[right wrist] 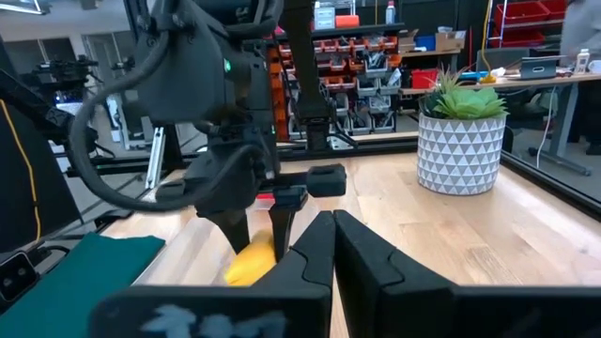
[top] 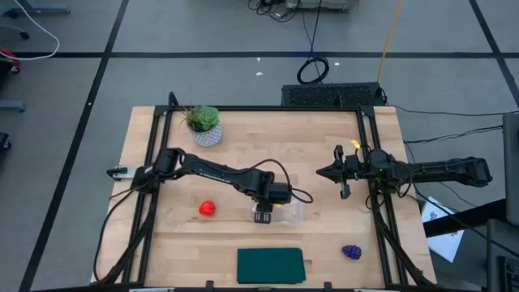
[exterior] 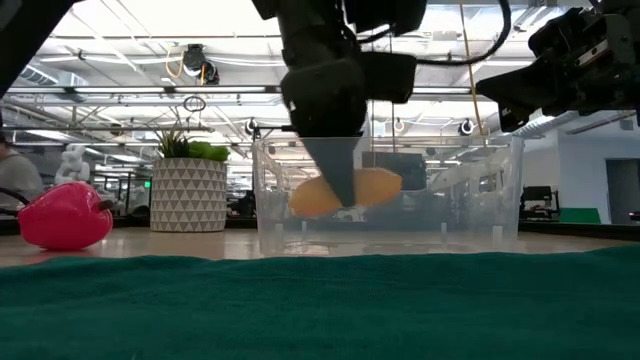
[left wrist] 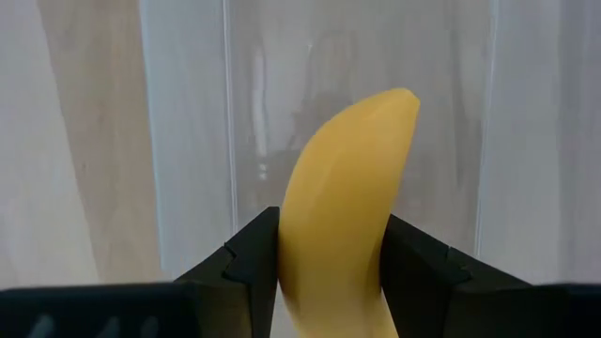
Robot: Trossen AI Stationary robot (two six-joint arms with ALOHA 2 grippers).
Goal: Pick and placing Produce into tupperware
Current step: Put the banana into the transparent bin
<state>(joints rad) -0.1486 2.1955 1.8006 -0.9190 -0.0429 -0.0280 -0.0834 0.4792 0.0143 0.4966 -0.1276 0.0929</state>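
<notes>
Left arm: it reaches across the light wooden table (top: pixel 162 235) from the left side and bends down over the middle.
Left tool (top: pixel 263 212): it points down into the small clear plastic box with rounded corners (top: pixel 293 212). Its two dark fingers (left wrist: pixel 246 272) are partly closed and squeeze the curved yellow toy banana (left wrist: pixel 343 202) from both sides.
Banana: it is smooth and shiny. It hangs between the fingers inside the clear box, just above the bottom, seen through the box wall in the low view (exterior: pixel 372 188).
Clear box: it is shallow, with see-through walls, and it sits on the table near the middle, just behind the flat dark green mat (top: pixel 270 265).
Right arm: it lies stretched out along the right side of the table and waits above it.
Right tool (top: pixel 328 172): it points toward the middle of the table, well apart from the box. Its dark fingers (right wrist: pixel 315 249) are pressed together and hold nothing.
Red round toy fruit (top: pixel 208 208): it is glossy and sits on the table to the left of the box, near the left arm.
Purple toy grape bunch (top: pixel 351 252): it is bumpy and sits near the front right corner of the table, right of the green mat.
Green potted plant (top: pixel 203 125): it stands at the back left in a white pot with a triangle pattern.
</notes>
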